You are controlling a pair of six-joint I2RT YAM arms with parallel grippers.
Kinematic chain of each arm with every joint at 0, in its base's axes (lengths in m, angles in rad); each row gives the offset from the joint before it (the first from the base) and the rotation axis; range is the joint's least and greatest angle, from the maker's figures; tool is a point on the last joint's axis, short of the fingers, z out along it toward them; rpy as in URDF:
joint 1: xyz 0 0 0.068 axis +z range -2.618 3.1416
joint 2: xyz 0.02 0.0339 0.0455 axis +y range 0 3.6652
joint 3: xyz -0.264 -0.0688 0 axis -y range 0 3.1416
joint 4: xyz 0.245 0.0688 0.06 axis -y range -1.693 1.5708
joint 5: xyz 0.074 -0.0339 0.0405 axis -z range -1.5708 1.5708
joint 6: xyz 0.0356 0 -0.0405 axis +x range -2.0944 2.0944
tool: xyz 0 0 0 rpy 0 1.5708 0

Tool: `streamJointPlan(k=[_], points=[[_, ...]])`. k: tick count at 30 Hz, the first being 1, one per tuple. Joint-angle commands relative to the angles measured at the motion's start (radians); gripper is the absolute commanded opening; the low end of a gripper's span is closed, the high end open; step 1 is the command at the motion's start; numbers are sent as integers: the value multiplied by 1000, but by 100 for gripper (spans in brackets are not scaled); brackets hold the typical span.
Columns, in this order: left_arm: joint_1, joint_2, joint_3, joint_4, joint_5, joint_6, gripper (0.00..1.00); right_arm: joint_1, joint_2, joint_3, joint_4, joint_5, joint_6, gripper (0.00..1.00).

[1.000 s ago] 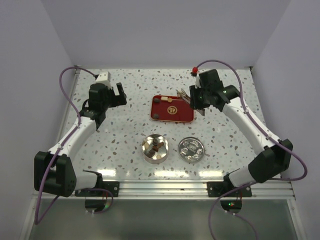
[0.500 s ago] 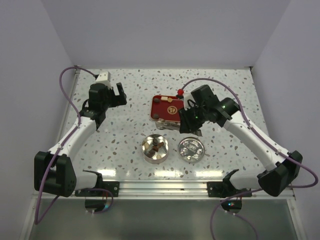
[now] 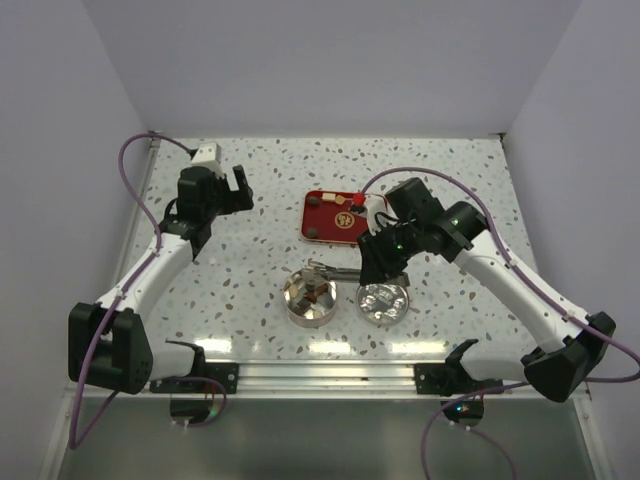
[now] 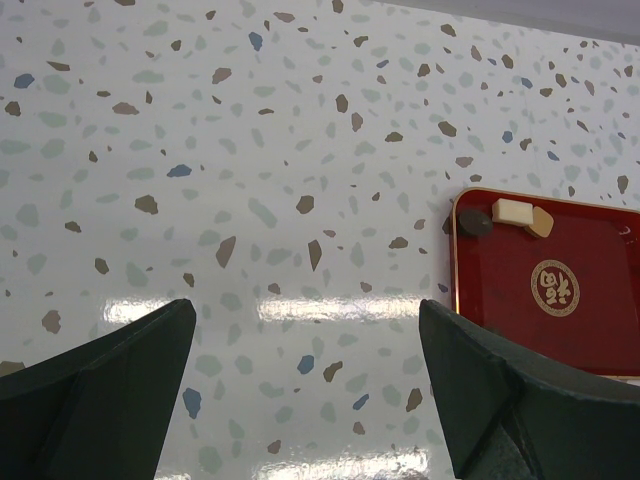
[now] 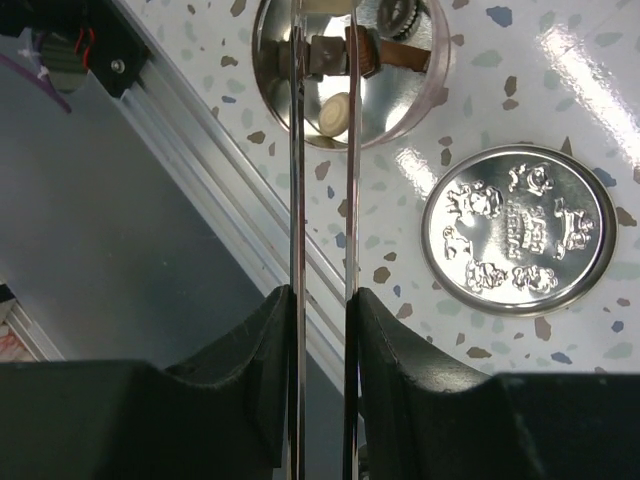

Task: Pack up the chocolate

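One open round tin (image 3: pixel 309 297) stands on the speckled tabletop (image 4: pixel 200 150), and everything else is placed from it. Its one lid (image 5: pixel 517 230) lies flat just beside it on the robot's right, apart from it. The lid is embossed with small figures around a band of lettering too fine to read.

One red rectangular tray (image 3: pixel 335 217) sits beyond the tin, near it but not touching. It carries a gold round emblem (image 4: pixel 555 285) whose characters cannot be made out.

The chocolate (image 5: pixel 335 110) is split between two places. Inside the tin the right wrist view shows one cream round piece and at least two brown ones. At the tray's far corner from the tin lie three more: one dark round piece (image 4: pixel 475 222), one cream block (image 4: pixel 512 212) and one tan piece (image 4: pixel 540 222).

The right gripper (image 5: pixel 322 300) is pinched narrow on one pair of metal tweezers (image 5: pixel 297 150), whose tips reach over the tin's opening. Whether the tips hold a piece cannot be told.

The left gripper (image 4: pixel 305 320) hangs well to the left of the tin and beyond it, fingers spread wide with nothing between them.
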Motion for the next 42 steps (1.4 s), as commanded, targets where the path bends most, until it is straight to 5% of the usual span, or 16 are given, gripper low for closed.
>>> streamJointPlan(k=[1,15,33,42], points=[[4,-8,39,4,7,-9,100,20,-4,0,-26,-56,-38,25],[4,-10,40,0,2,-7,100,18,28,0,74,-50,-2,43],[5,-13,39,1,4,-6,100,1,46,3,144,64,27,36],[4,-14,39,1,8,-7,100,-182,89,3,339,39,64,36]])
